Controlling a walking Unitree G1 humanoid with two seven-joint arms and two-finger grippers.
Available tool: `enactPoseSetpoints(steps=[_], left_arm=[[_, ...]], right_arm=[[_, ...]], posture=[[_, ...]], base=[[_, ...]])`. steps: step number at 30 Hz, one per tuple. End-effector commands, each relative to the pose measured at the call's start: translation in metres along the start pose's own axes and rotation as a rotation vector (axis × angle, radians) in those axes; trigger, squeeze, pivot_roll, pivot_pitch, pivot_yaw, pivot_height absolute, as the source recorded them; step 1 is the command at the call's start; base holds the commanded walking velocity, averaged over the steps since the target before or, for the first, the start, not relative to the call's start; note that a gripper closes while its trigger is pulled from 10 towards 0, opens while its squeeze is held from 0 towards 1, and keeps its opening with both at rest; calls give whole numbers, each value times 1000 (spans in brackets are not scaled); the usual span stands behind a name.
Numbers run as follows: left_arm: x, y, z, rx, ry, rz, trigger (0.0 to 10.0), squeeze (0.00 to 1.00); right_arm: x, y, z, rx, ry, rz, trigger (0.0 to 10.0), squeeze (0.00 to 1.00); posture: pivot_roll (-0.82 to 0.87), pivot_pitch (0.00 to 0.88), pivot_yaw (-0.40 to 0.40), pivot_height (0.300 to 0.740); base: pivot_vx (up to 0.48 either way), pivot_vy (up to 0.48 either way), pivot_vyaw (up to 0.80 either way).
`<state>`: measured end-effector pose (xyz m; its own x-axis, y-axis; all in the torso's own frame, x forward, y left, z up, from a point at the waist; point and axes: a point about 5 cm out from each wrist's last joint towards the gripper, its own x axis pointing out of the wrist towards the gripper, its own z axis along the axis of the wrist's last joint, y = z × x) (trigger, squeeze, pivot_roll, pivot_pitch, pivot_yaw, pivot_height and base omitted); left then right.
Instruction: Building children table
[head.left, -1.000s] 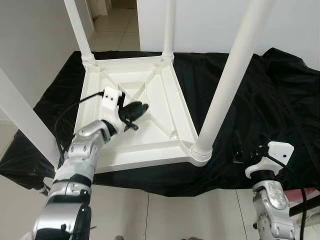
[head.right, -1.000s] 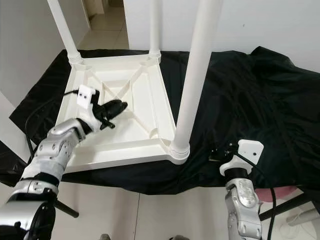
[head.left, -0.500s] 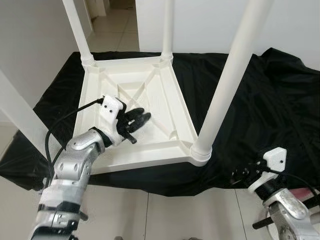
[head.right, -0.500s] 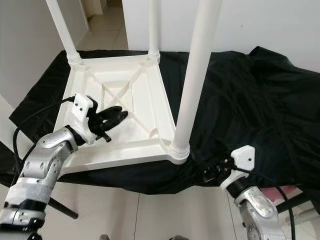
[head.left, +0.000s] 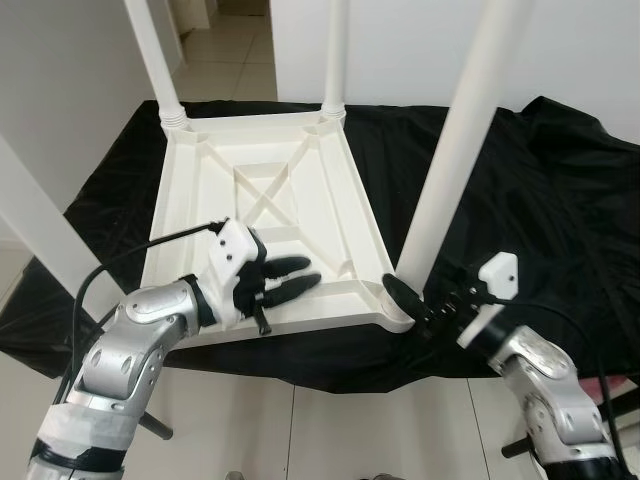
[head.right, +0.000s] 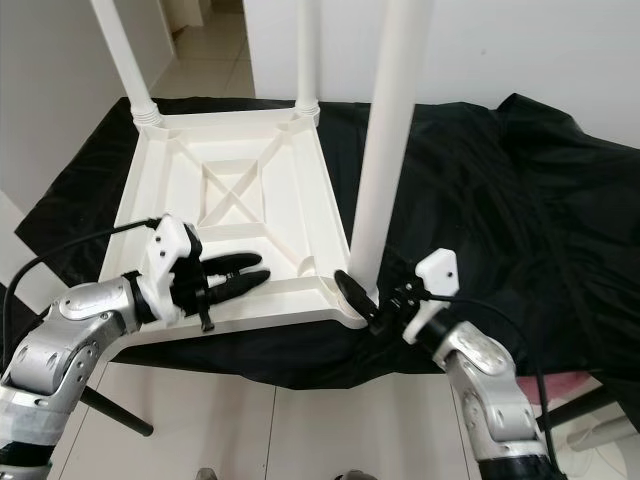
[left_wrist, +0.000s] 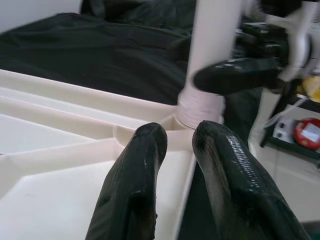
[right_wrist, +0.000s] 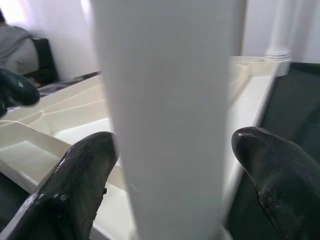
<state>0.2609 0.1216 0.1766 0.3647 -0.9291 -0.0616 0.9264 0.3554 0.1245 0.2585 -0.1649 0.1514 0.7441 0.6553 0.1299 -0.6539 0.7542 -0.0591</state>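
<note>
The white children's table (head.left: 200, 200) lies upside down on a black cloth (head.left: 520, 190), its legs pointing up. My left gripper (head.left: 300, 277) hovers over the near part of the underside, pointing at the near right corner. Its fingers (left_wrist: 142, 165) stand slightly open, a narrow gap between them and nothing held. My right gripper (right_wrist: 175, 165) is open at the base of the near right leg (head.left: 455, 150). One finger (right_wrist: 85, 170) is on each side of the leg, not clamped. One black fingertip (head.right: 350, 290) shows beside the leg's collar.
Two far legs (head.left: 160, 70) rise at the back corners, and a fourth leg (head.left: 40, 230) crosses the near left. The cloth hangs over the front edge above tiled floor (head.left: 330, 430). A seated person (right_wrist: 15, 42) shows off to one side.
My right arm swung left to the near right leg, fingers either side. My left gripper drew back toward the table's near edge and parted slightly.
</note>
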Motion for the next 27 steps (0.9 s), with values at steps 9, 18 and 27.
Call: enactPoseSetpoints(steps=[9, 18, 27], left_arm=[[2, -15, 4, -55, 1, -45, 10000, 0], [5, -18, 6, -48, -5, 10, 10000, 1000], [10, -23, 11, 8, -1, 4, 10000, 0]], right_arm=[[18, -8, -12, -1, 27, -8, 10000, 0], [12, -31, -15, -34, 56, -63, 9373, 0], [9, -47, -13, -62, 50, -134, 0, 0]], posture=[[20, 34, -15, 740], [21, 31, -26, 740], [6, 17, -13, 740]], base=[[0, 0, 0], [0, 0, 0], [0, 0, 0]])
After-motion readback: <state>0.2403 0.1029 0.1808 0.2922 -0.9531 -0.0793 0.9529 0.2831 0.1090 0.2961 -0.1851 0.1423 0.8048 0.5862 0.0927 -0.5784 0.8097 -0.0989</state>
